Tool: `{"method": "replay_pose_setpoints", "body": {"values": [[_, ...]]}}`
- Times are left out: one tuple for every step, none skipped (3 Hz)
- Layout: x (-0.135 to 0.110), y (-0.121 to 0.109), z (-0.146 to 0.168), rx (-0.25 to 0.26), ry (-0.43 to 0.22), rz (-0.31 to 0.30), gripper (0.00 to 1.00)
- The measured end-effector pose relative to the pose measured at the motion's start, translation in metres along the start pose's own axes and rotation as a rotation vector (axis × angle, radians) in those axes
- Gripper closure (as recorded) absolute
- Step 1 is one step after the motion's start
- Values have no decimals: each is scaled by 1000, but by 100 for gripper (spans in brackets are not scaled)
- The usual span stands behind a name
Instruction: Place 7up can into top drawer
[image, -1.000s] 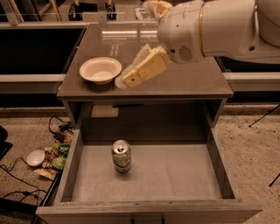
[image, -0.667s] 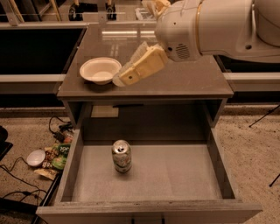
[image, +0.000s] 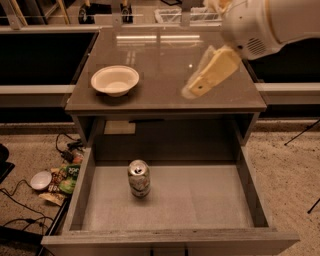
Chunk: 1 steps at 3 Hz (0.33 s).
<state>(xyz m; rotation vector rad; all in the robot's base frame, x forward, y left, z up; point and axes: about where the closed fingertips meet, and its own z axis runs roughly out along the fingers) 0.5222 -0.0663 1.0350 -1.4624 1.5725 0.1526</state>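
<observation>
While 7up can (image: 139, 178) unmoved in top drawer (image: 200, 206), pincer (image: 194, 89) farther right over cabinet top (image: 160, 57), grip open.

Smooth plastic tool (image: 196, 88) above glossy countertop (image: 157, 62) (7up can (image: 138, 178): shiny metal)

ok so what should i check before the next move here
1. 7up can inside top drawer: ok, upright on the drawer floor, left of centre.
2. hand clear of the can: ok, it hangs above the right side of the cabinet top, apart from the can.
3. bowl out of the hand's way: ok, on the top's left side.
4. drawer shut: not ok, pulled out.
5. cables and wrappers on the floor clear of the drawer's left side: cannot tell.
</observation>
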Motion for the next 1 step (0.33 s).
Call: {"method": "replay_pose_setpoints", "body": {"values": [[45, -29, -24, 8, 159, 9, 0]]}}
